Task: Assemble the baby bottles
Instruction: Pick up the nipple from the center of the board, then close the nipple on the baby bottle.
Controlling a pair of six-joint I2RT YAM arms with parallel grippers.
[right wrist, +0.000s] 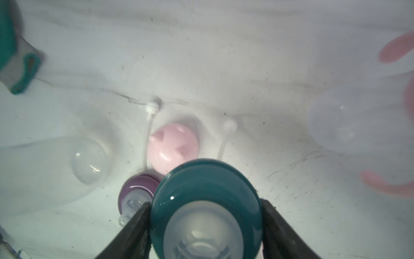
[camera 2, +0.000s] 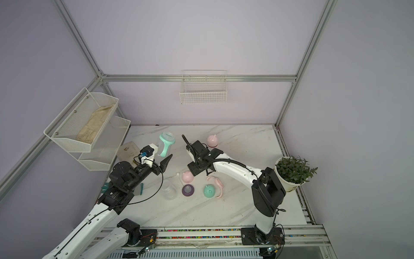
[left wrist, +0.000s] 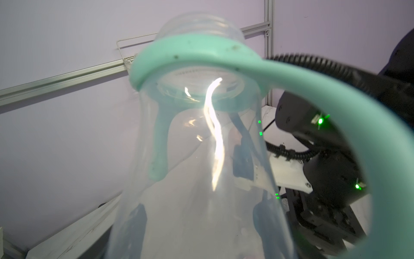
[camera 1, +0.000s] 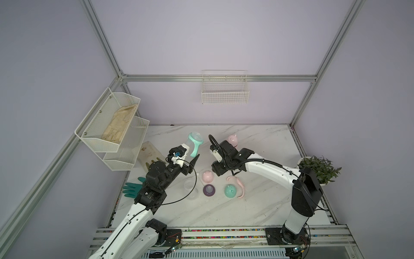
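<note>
With the left gripper [camera 1: 192, 155], grasping a clear baby bottle [left wrist: 201, 170] by its body and holding it raised over the back left of the marble table [camera 1: 257, 201], open threaded neck tilting up and away. Carrying on that neck a mint two-handled ring [left wrist: 190, 56], one handle hanging down beside a dark finger in both top views. Pressing in at both sides, judging by the fingers showing through the clear wall in the left wrist view.

With the right gripper [right wrist: 206, 226], clenching a teal nipple collar [right wrist: 201, 190] between two dark fingers [right wrist: 136, 226], one touching each side, clear nipple pointing toward the wrist camera. Hovering over loose parts near the middle of the table: a pink eared cap [right wrist: 173, 148], two thin straws [right wrist: 146, 136] flanking it, a purple nipple collar [right wrist: 139, 188] just beside it, and a second clear bottle [right wrist: 67, 161] standing upright.

Also sharing the table with a mint eared cap [camera 1: 230, 191], a pink two-handled ring [camera 1: 238, 182] touching it, another pink cap [camera 1: 233, 139] near the back behind the right arm, a green rubber glove [camera 1: 131, 189] at the left edge and a potted plant [camera 1: 320, 168] at the right edge.
</note>
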